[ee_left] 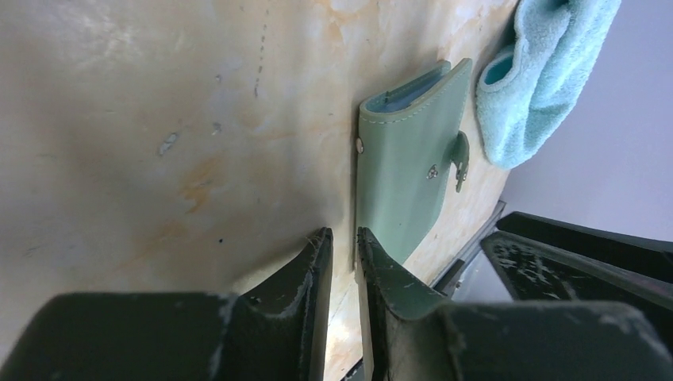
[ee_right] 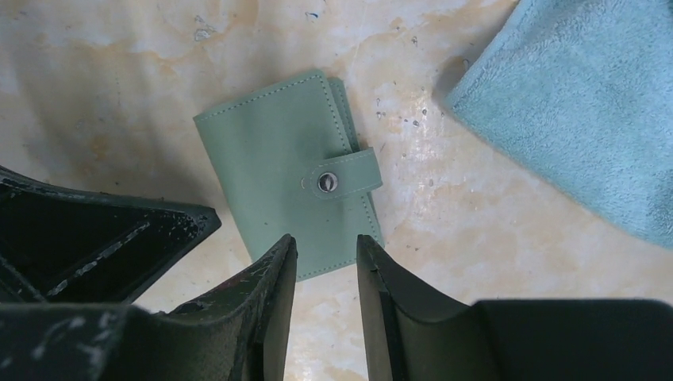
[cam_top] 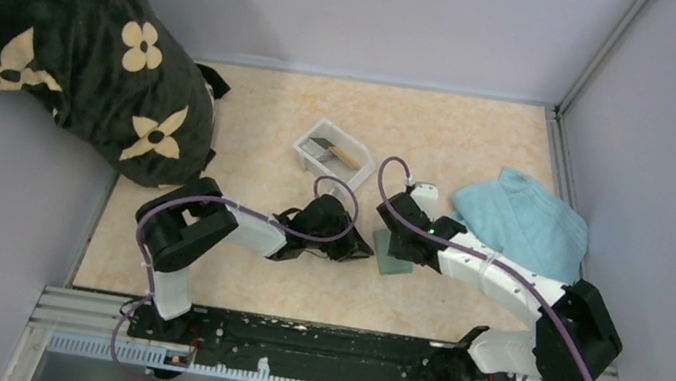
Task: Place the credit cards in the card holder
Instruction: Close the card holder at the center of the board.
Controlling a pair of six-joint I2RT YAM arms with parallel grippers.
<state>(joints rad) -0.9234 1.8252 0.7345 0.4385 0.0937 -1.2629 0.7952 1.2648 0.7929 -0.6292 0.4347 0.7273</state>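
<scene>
Jaws of the right tool (ee_right: 325,248) stand partly open and empty, over one edge of the snapped-shut card holder (ee_right: 274,159), which lies flat on the bench (ee_right: 103,71). The left tool (ee_left: 344,238), slightly parted and empty, is just beside the holder. A towel (ee_right: 587,95) lies near.

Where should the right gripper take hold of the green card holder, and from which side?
Probably the short edge nearest the right gripper. The card holder lies flat and closed on the table, strap snapped, wider than the jaws stand now, so come in low from that side and pinch the edge.
</scene>
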